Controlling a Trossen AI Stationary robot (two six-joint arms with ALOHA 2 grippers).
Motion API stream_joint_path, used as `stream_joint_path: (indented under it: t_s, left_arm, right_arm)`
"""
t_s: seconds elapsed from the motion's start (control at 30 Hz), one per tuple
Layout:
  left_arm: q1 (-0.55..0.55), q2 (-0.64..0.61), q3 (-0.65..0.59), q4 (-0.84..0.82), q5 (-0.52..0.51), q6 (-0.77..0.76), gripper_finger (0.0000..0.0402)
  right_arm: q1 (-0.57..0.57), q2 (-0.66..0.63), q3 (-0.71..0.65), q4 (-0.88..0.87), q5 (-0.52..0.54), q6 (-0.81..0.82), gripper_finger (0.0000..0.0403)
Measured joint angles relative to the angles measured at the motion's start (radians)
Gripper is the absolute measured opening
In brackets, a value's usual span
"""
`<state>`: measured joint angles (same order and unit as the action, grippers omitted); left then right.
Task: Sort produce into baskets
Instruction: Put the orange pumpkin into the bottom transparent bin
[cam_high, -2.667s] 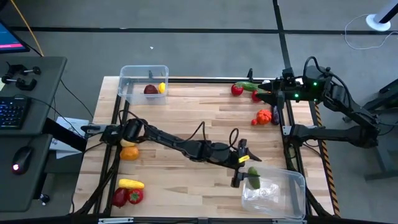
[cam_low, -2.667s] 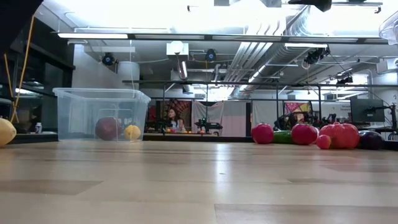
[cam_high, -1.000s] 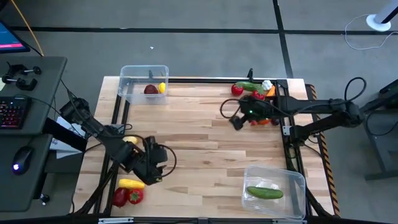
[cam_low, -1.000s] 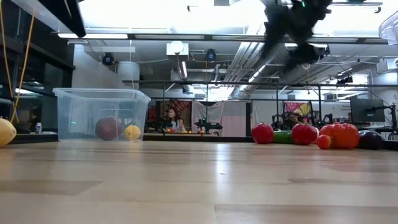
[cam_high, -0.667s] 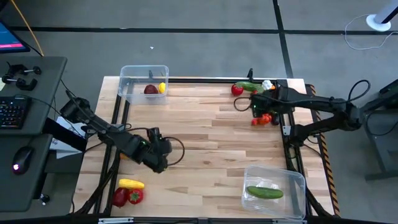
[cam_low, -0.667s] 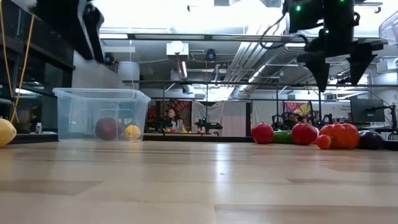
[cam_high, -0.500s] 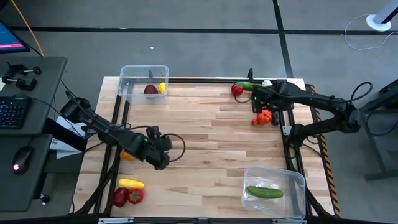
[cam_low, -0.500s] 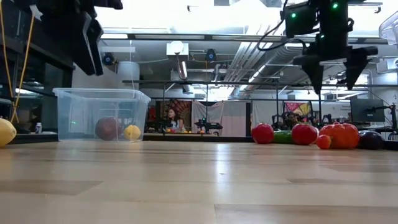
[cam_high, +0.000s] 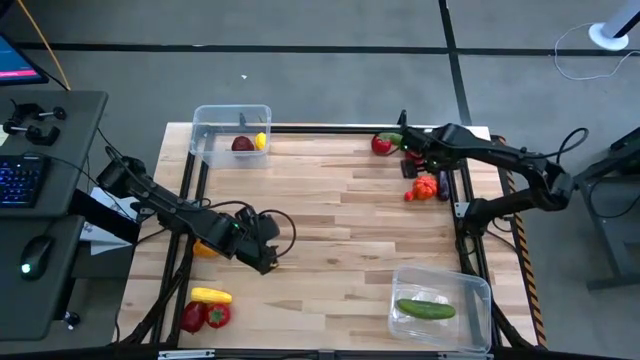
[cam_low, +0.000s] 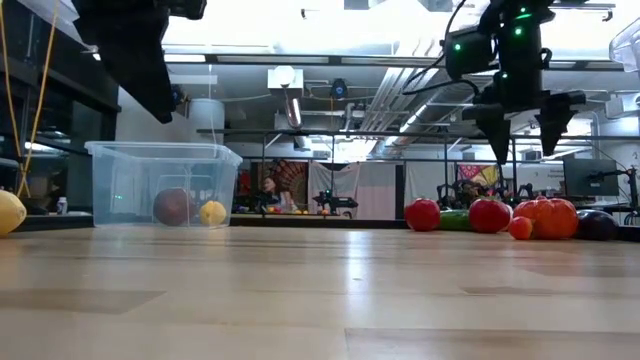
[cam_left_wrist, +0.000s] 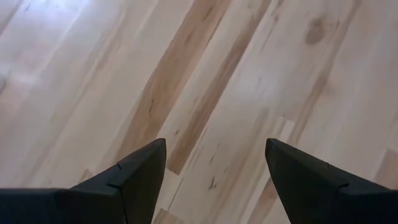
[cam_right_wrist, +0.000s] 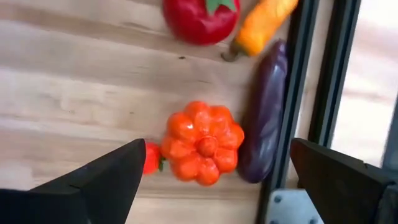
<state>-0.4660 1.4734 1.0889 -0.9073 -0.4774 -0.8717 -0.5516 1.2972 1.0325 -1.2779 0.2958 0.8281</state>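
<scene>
My right gripper (cam_high: 415, 152) is open and empty above the produce at the far right; in the right wrist view (cam_right_wrist: 217, 146) its fingers stand over an orange pumpkin (cam_right_wrist: 204, 143), with a small red piece (cam_right_wrist: 151, 158), a purple eggplant (cam_right_wrist: 264, 112), a red tomato (cam_right_wrist: 200, 18) and a carrot (cam_right_wrist: 261, 25) around it. My left gripper (cam_high: 265, 256) is open and empty over bare wood (cam_left_wrist: 214, 146). The far-left tub (cam_high: 215, 125) holds a dark red apple (cam_high: 242, 144) and a lemon (cam_high: 260, 141). The near-right tub (cam_high: 470, 290) holds a green cucumber (cam_high: 425, 309).
A yellow piece (cam_high: 211, 296) and two red pieces (cam_high: 204, 316) lie at the near left. An orange (cam_high: 205, 248) lies partly under my left arm. A black frame rail (cam_right_wrist: 317, 74) runs beside the eggplant. Bare wood lies across the table's middle.
My right gripper has come down near the table's far right corner and now hangs open over the produce there. My left gripper has gone well toward the table's left edge, staying open.
</scene>
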Motion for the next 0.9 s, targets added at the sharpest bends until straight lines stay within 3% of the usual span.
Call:
stream_joint_path:
  t_s: [0.27, 0.5, 0.9]
  left_arm:
    - [0.002, 0.000, 0.000, 0.000, -0.006, -0.015, 0.0261]
    - [0.002, 0.000, 0.000, 0.000, -0.007, -0.015, 0.0261]
    - [0.002, 0.000, 0.000, 0.000, -0.007, -0.016, 0.0261]
  right_arm:
    - [0.016, 0.000, 0.000, 0.086, 0.044, -0.203, 0.0392]
    - [0.016, 0.000, 0.000, 0.132, 0.010, -0.197, 0.0392]
    - [0.002, -0.001, -0.046, 0.086, 0.062, -0.128, 0.0393]
